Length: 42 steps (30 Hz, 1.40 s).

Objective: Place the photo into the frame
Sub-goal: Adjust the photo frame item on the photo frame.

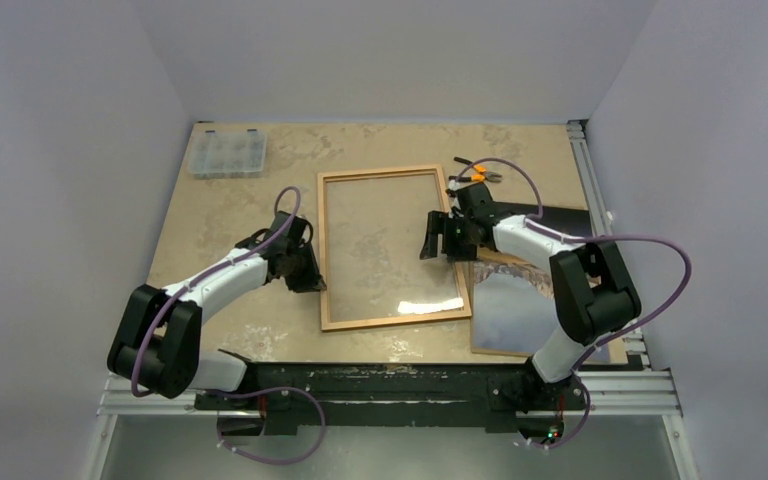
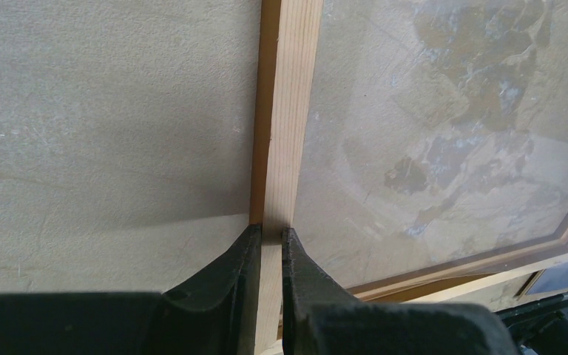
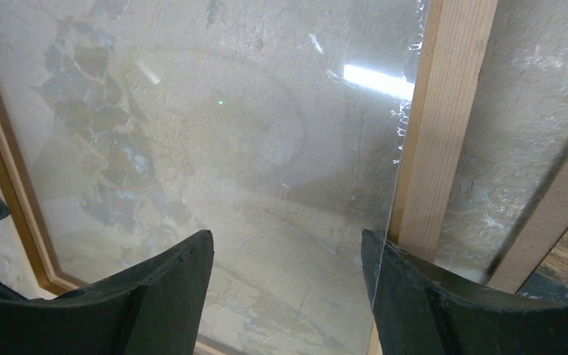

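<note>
The frame [image 1: 395,320] of light wood lies flat in the middle of the table with a clear pane in it. My left gripper [image 1: 307,277] is shut on its left rail [image 2: 290,111]; the black fingertips [image 2: 250,240] pinch the rail from both sides. My right gripper [image 1: 439,240] hovers open and empty over the frame's right side; in the right wrist view [image 3: 287,240] the pane's edge runs past the right finger beside the right rail [image 3: 444,126]. The photo [image 1: 508,315] lies glossy side up to the right of the frame, partly under my right arm.
A brown hardboard panel [image 1: 505,259] and a black sheet [image 1: 566,222] lie by the right arm; the panel's edge shows in the right wrist view [image 3: 551,211]. Orange-handled pliers [image 1: 477,175] lie to the right of the frame's back right corner. A clear compartment box [image 1: 227,153] sits far left.
</note>
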### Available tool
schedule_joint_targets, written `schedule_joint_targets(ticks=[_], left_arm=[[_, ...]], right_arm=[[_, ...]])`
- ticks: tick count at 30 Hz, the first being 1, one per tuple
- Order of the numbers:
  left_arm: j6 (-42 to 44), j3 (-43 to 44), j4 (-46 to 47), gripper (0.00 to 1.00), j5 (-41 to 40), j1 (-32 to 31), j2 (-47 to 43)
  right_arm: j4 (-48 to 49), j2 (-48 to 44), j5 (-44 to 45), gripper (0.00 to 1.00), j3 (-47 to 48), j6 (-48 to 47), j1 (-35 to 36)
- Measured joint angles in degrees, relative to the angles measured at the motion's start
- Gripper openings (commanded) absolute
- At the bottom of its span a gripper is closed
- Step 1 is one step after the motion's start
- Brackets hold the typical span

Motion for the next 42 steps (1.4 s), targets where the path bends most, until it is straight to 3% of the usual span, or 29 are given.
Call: schedule_joint_targets(ticks=[15,42], left_arm=[[-0.02,0.26,0.00,0.09,-0.28,-0.33,0.22],[-0.02,0.61,0.22,0.09,-0.63,-0.94,0.63]], right_arm=[[-4.81,0.00,9.70,0.75,3.04,-1.27,3.45],[-9.70,-4.44,13.11,0.79,6.38,-1.53,3.52]])
